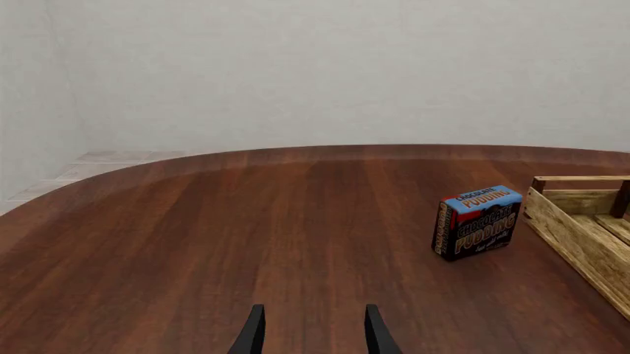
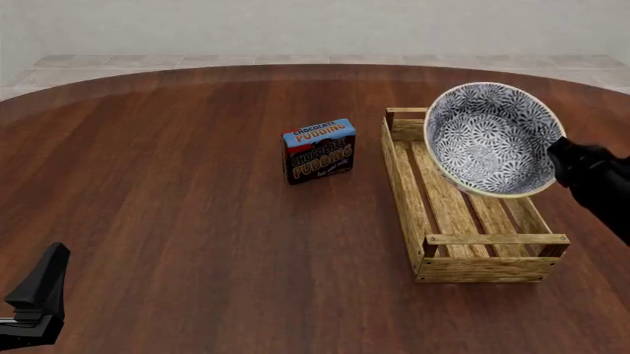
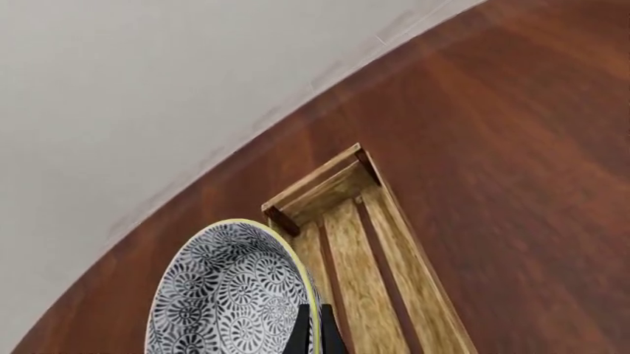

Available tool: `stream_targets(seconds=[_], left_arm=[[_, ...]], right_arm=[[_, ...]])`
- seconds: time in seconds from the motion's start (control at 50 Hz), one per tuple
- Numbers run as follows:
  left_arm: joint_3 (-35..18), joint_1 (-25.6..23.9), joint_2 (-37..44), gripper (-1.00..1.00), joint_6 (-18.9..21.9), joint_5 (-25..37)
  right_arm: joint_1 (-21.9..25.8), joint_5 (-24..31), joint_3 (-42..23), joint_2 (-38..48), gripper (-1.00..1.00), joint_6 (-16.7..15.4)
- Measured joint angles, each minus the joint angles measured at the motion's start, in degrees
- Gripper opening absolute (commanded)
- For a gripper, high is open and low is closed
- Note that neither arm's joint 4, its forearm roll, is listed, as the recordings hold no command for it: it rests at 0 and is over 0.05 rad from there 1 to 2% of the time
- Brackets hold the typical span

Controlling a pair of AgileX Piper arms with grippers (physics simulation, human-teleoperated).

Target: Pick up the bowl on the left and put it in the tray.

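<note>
The blue-patterned bowl (image 2: 489, 139) hangs tilted on its side above the far half of the wooden tray (image 2: 489, 239), its opening facing the front camera. My right gripper (image 2: 554, 152) is shut on its right rim. In the right wrist view the fingers (image 3: 301, 333) pinch the yellowish rim of the bowl (image 3: 226, 295), with the tray (image 3: 344, 247) below and ahead. My left gripper (image 2: 41, 289) sits low at the table's front left corner, far from both. In the left wrist view its fingers (image 1: 253, 332) stand apart with nothing between them, so the left gripper (image 1: 315, 333) is open.
A chocolate pudding box (image 2: 320, 150) stands upright on the dark wood table (image 2: 177, 192), just left of the tray's far end. The left wrist view also shows the pudding box (image 1: 477, 221) and one end of the tray (image 1: 580, 225).
</note>
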Motion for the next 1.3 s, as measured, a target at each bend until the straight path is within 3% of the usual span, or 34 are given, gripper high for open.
stream_targets(seconds=[0.82,1.3], left_arm=[[0.0,0.0,0.0,1.0,0.0,0.0],[0.0,0.0,0.0,1.0,0.0,0.0]], right_arm=[[-1.2,1.2,2.0,-1.4,-1.0,-1.0],[-0.8,-2.1,5.0,1.5,-1.0,2.1]])
